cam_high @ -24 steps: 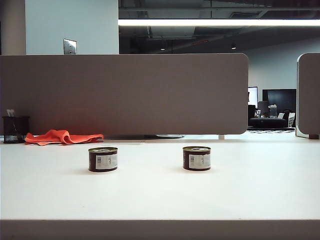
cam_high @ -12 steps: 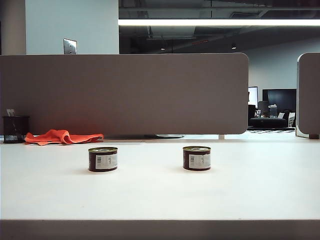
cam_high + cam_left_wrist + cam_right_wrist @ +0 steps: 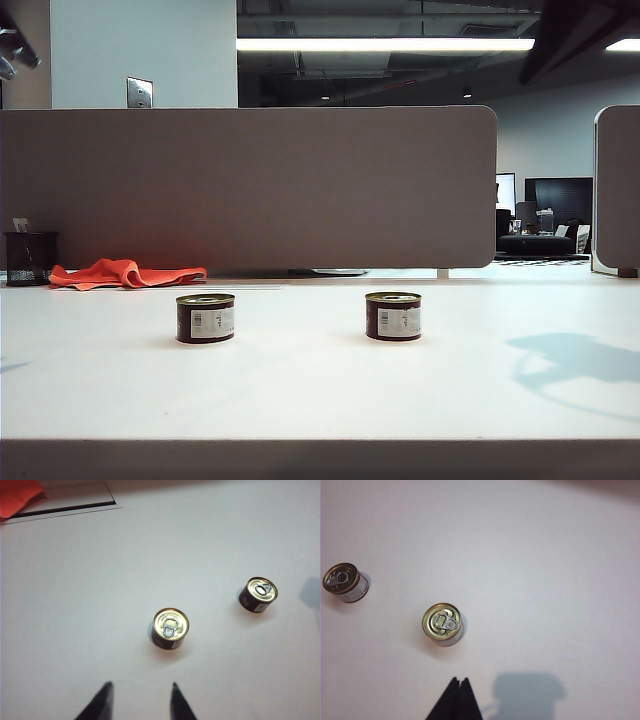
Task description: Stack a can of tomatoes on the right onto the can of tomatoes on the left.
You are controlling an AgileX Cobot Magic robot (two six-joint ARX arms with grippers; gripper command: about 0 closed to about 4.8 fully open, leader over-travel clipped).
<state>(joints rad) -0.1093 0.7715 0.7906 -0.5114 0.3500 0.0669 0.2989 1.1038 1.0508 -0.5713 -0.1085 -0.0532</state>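
Two tomato cans upright and well apart on the white table, both arms high above, nothing gripped.

At far left of the exterior view a black cup point(image 3: 30, 258) and orange cloth point(image 3: 125, 273) lie by the partition point(image 3: 250, 185), clear of the work. The left can point(image 3: 205, 318) sits left of centre, the right can point(image 3: 393, 316) right of centre. The left gripper point(image 3: 140, 700) hangs well to the left of the left can, fingers parted and empty; the right gripper point(image 3: 459, 697) hovers near the right can, fingers pressed together, empty. Risks: a descent with fingers together would knock the can, and an off-centre placement could slide off the pull-tab lid. Nothing blocks the path.
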